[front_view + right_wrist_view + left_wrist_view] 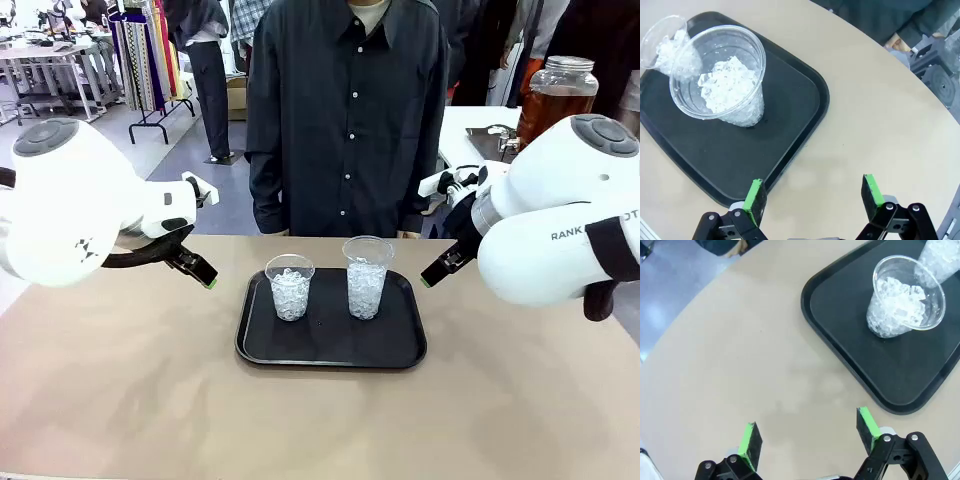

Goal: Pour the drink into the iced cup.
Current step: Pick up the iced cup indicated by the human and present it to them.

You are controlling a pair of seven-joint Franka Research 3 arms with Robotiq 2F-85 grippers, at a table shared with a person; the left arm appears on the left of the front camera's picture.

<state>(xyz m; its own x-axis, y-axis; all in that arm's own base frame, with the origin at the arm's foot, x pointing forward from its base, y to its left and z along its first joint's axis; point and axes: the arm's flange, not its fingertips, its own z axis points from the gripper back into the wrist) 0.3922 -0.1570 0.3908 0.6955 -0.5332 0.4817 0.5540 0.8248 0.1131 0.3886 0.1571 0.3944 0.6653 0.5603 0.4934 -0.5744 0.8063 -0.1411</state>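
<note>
Two clear iced cups [290, 290] [366, 280], rounded black tray [330, 352].

Short cup [290, 288] beside taller cup [367, 278] on tray [330, 356]

Bright, even overhead light; soft shadows.

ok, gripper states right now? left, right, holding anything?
left gripper: open, empty, over the bare table beside the tray.
right gripper: open, empty, by the tray's edge.
</note>
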